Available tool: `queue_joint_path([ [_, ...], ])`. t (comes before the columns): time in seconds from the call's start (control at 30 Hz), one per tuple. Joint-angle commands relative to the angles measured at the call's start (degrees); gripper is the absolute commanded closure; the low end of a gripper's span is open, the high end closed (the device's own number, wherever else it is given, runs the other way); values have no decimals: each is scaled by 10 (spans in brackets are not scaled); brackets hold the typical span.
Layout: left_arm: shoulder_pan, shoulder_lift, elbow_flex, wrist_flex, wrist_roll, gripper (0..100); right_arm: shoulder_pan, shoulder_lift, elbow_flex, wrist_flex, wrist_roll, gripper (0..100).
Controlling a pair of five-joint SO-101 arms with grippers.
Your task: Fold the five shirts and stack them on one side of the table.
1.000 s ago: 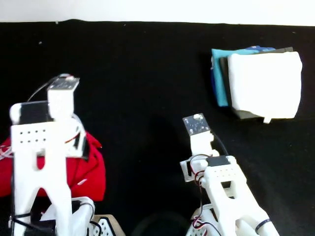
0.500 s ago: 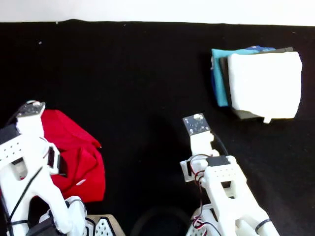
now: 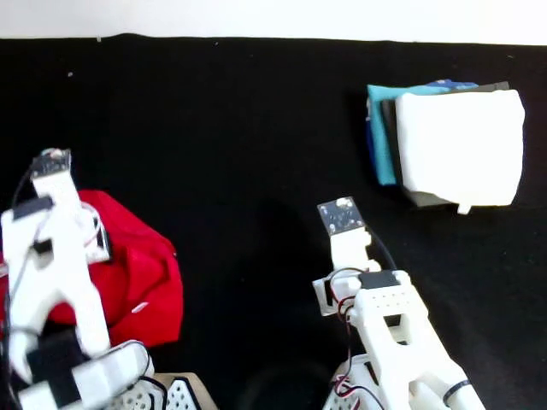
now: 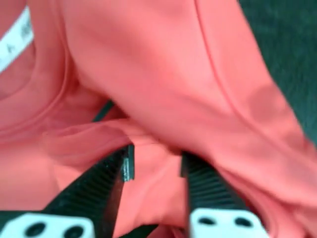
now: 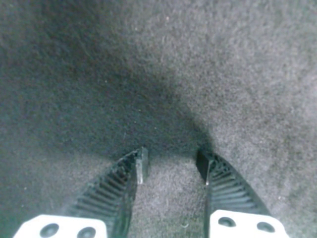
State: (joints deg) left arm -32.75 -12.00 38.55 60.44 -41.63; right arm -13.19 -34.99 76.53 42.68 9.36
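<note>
Left hand (image 4: pixel 156 166) spread over crumpled red shirt (image 3: pixel 145 273); folded stack (image 3: pixel 457 145) well apart.

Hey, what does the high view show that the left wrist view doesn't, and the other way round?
High view: the stack of folded shirts toward the table's back right, plus the left arm and the right arm at the near edge. Left wrist view: the left gripper, fingers open, close over bunched cloth, and a white neck label. Shared: the red shirt, crumpled and not yet folded, lying on the black table.
</note>
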Motion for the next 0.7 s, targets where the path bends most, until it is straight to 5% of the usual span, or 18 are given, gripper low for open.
queue_joint_path([
  [0.0,19,114,-170,59,50,998,5,6,7,-10,4,789],
  [0.4,167,226,-641,380,111,992,5,6,7,-10,4,789],
  [0.67,171,214,-674,409,118,987,5,6,8,-10,4,789],
])
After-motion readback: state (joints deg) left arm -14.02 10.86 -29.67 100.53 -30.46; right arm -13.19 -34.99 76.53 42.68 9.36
